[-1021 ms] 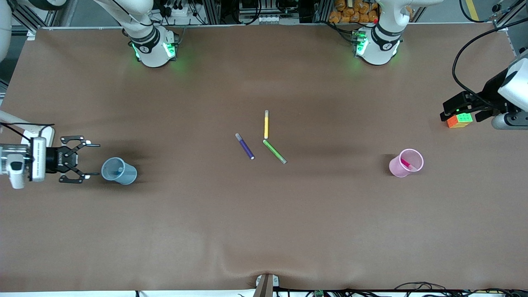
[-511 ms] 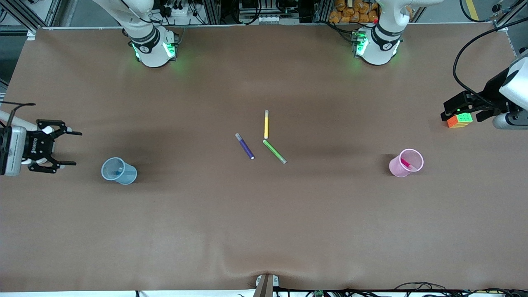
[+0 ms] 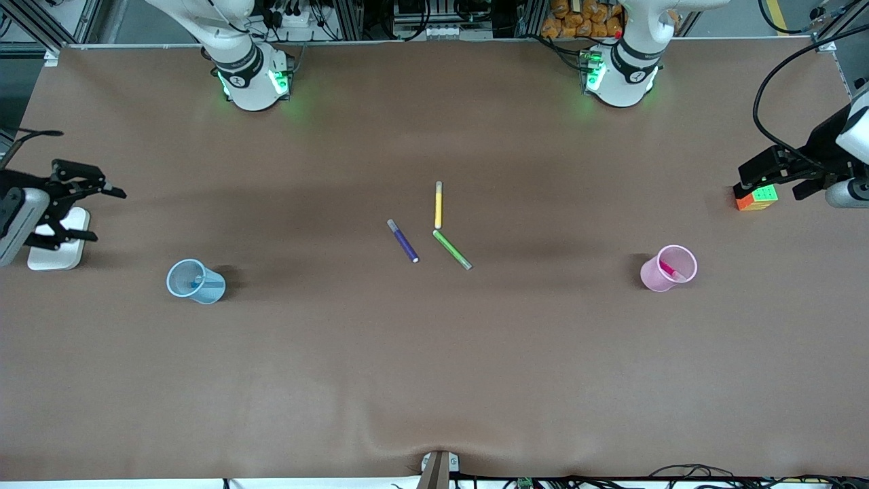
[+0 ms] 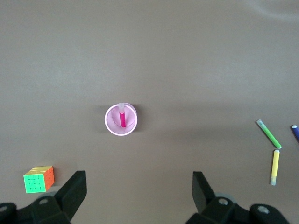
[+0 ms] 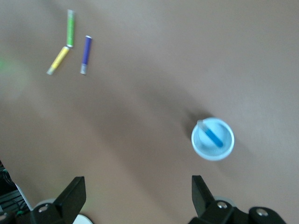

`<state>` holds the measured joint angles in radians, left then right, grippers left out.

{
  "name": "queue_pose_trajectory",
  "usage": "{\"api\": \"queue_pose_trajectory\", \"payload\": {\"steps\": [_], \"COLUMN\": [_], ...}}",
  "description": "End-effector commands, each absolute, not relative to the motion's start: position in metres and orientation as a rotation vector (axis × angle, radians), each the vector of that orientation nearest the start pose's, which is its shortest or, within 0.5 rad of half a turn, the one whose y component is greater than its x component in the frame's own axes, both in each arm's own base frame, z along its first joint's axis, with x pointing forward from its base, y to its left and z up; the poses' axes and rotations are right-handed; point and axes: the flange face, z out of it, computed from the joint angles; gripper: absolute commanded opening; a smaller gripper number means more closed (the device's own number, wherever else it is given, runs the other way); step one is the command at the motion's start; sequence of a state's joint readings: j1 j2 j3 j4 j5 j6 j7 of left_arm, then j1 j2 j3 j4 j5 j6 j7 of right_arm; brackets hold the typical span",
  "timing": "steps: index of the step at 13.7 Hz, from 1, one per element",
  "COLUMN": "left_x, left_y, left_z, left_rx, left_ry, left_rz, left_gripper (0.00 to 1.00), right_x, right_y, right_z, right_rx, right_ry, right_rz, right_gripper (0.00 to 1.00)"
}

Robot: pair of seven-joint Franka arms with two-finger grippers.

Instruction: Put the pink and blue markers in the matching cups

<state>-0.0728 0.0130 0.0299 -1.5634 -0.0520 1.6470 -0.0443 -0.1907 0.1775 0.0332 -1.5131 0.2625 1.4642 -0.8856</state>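
The light blue cup (image 3: pixel 195 281) stands toward the right arm's end of the table with the blue marker (image 3: pixel 197 278) inside it. They also show in the right wrist view, cup (image 5: pixel 225 149) and marker (image 5: pixel 212 134). The pale pink cup (image 3: pixel 669 268) stands toward the left arm's end with the pink marker (image 3: pixel 672 272) inside, also in the left wrist view, cup (image 4: pixel 112 126) and marker (image 4: pixel 122 116). My right gripper (image 3: pixel 105 216) is open and empty, up over the table's end beside the blue cup. My left gripper (image 3: pixel 770 180) is open and empty over a colour cube.
A purple pen (image 3: pixel 403 241), a yellow pen (image 3: pixel 438 205) and a green pen (image 3: pixel 452 249) lie at the table's middle. A colour cube (image 3: pixel 756 197) sits near the left arm's end. A white pad (image 3: pixel 58 241) lies under my right gripper.
My right gripper has drawn back from the blue cup toward the table's end and toward the bases, uncovering the white pad. My left gripper has barely moved.
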Motion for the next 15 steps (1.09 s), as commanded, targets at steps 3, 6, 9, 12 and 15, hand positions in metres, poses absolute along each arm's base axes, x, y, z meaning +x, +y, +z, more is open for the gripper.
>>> {"api": "queue_pose_trajectory", "payload": {"steps": [3, 6, 9, 12, 15], "left_x": [0.565, 0.565, 0.564, 0.562, 0.561], "left_y": [-0.027, -0.025, -0.025, -0.026, -0.027], "left_z": [0.633, 0.633, 0.635, 0.639, 0.640], "left_rx": [-3.171, -3.171, -3.182, -3.181, -3.175], "left_ry": [-0.001, -0.006, -0.004, -0.001, -0.001], "left_rz": [-0.110, -0.108, -0.115, -0.124, -0.124], "left_gripper": [1.00, 1.00, 1.00, 1.00, 1.00], "right_x": [0.565, 0.555, 0.548, 0.534, 0.518], "right_y": [-0.034, -0.048, -0.041, -0.036, -0.042], "right_z": [0.578, 0.586, 0.604, 0.623, 0.630], "right_rx": [-2.862, -2.976, -3.055, -3.109, -3.112], "right_ry": [-0.656, -0.410, -0.150, 0.028, 0.065], "right_rz": [0.205, 0.270, 0.246, 0.206, 0.156], "right_gripper": [1.00, 1.00, 1.00, 1.00, 1.00]}}
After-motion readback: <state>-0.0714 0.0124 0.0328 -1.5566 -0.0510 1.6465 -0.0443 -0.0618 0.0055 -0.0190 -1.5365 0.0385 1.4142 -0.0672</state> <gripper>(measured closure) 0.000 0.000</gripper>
